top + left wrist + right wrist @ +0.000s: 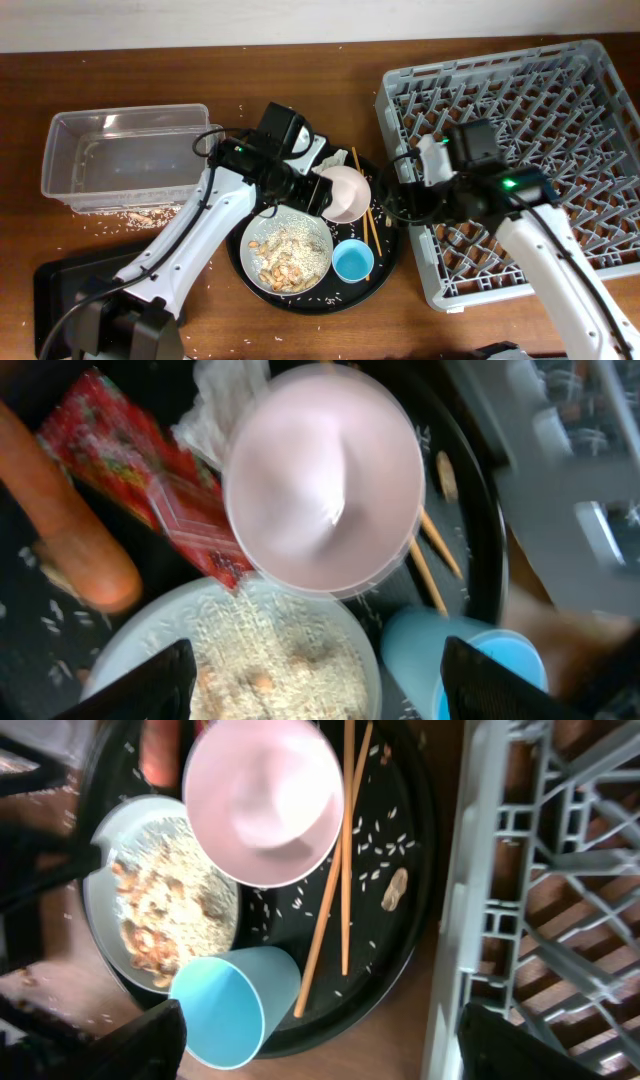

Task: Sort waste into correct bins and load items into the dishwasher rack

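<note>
The white-pink bowl sits empty on the round black tray, also in the left wrist view and right wrist view. The white plate holds rice and peanuts. The light-blue cup stands in front of the bowl; it also shows in the right wrist view. Chopsticks lie right of the bowl. The red wrapper, tissue and carrot lie left of it. My left gripper is open above the bowl's left side. My right gripper is open between tray and rack.
The clear tub stands at the back left with rice grains spilled in front of it. The flat black tray lies at the front left. A loose peanut and rice grains lie on the round tray.
</note>
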You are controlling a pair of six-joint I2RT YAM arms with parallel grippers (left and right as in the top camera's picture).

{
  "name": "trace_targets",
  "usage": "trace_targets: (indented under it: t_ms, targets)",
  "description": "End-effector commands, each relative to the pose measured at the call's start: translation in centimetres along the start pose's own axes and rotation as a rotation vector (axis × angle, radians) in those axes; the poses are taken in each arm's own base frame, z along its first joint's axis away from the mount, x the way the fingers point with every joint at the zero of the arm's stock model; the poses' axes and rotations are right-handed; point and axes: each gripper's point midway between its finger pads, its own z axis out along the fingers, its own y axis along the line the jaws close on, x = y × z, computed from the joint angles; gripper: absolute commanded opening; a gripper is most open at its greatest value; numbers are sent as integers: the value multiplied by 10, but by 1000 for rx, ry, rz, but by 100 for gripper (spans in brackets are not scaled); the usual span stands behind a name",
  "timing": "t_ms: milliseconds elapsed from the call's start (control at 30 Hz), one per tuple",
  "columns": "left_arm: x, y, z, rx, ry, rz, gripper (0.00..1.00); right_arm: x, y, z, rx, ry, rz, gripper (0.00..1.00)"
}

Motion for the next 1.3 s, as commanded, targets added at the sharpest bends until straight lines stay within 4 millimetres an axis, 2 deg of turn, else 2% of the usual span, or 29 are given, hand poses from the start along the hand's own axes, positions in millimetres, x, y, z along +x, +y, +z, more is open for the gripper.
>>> trace_targets:
  t_ms: [0, 167, 300, 367, 467, 633, 733, 800, 833, 867, 900, 1000, 1100, 1200, 1267]
  targets:
    - [29, -30, -6, 90, 122, -3, 75, -17, -25, -5, 123, -78, 139, 92]
    - [56, -74, 6, 102, 206, 173, 72, -44, -66, -21, 145, -209, 342, 97]
    - [68, -91, 12, 46, 229, 270, 70, -47, -83, -28, 118, -231, 416, 97]
    - [71, -91, 15, 10, 234, 268, 66, -43, -87, -29, 126, -220, 431, 97]
    - [73, -77, 21, -61, 233, 250, 64, -37, -88, -28, 131, -194, 441, 98]
    - [86, -66, 52, -67, 234, 250, 60, -34, -88, -28, 132, -183, 443, 99]
    - [92, -62, 64, -66, 244, 245, 45, -33, -88, -27, 135, -176, 424, 100]
    - [91, -62, 65, -65, 240, 245, 23, -33, -88, -27, 135, -176, 424, 100]
    - [89, -63, 64, -64, 234, 246, 16, -33, -88, -27, 135, -176, 423, 100]
    - [85, -65, 61, -63, 226, 239, 6, -33, -88, -27, 136, -175, 421, 100]
    - [82, -66, 58, -64, 219, 228, 1, -32, -88, -27, 136, -173, 421, 100]
    - [64, -69, 35, -67, 191, 170, 0, -31, -85, -27, 123, -163, 375, 100]
    - [37, -67, 1, -37, 116, 121, 0, -32, -69, -25, 38, -148, 269, 99]
    - [9, -66, -32, 118, 9, 44, 0, -34, -48, -26, -80, -145, 166, 97]
    - [-11, -69, -58, 339, -76, 15, 0, -40, -20, -31, -238, -170, 53, 95]
